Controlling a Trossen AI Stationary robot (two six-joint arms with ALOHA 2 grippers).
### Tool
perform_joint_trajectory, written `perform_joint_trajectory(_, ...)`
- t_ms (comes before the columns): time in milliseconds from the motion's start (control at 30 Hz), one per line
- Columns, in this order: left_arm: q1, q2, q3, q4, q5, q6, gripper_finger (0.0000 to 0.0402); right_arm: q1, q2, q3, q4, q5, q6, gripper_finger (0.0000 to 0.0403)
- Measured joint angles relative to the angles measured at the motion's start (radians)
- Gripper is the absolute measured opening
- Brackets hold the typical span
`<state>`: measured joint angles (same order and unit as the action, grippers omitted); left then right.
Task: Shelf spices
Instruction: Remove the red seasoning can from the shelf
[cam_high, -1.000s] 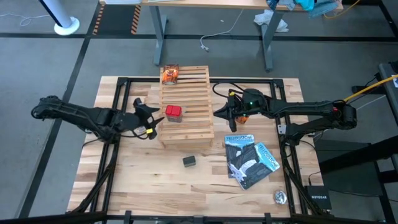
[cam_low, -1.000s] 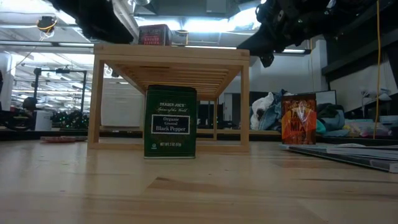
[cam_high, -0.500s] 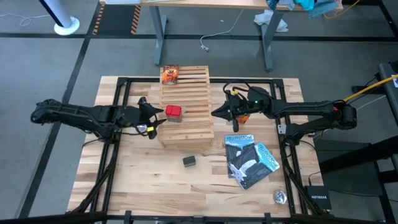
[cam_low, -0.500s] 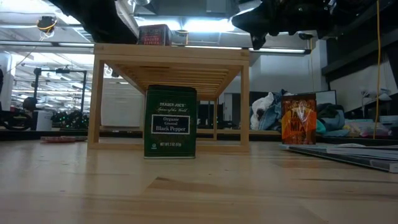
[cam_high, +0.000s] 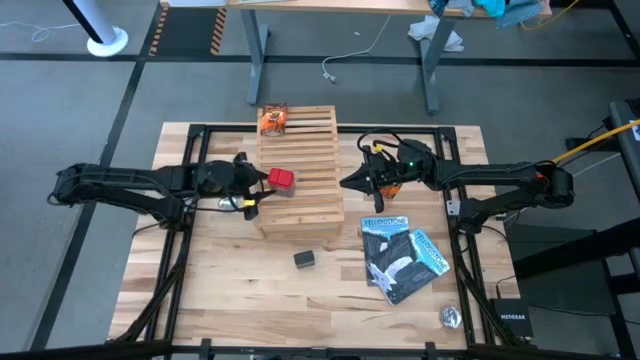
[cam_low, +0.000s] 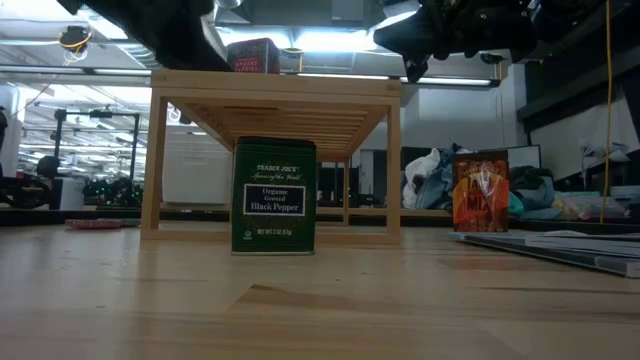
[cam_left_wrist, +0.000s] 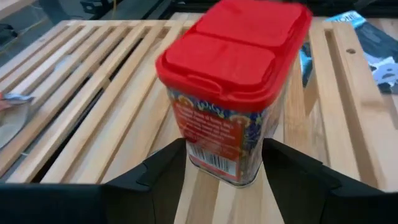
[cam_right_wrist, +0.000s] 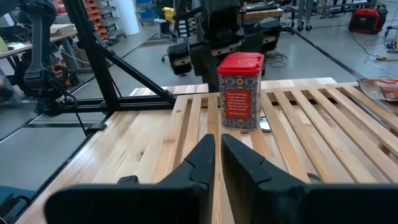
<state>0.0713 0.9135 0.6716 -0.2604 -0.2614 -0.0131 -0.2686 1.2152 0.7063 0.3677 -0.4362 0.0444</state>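
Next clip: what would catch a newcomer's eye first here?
The red-lidded spice box stands upright on top of the slatted wooden shelf, with the left gripper right at it, fingers straddling its base. Opposite, the right gripper hovers shut at the shelf's other edge. In front of the shelf on the table stands a dark Black Pepper tin.

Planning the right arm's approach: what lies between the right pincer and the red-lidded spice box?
Only bare shelf slats, per the right wrist view, between the right pincer and the red-lidded spice box.
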Motion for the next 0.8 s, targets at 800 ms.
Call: perform_joint_trajectory(800, 0.056, 0.090, 0.000, 0.147, 0.126, 0.189, 0.0203, 0.059, 0.057, 0.000, 0.055, 0.078, 0.054, 0.0033)
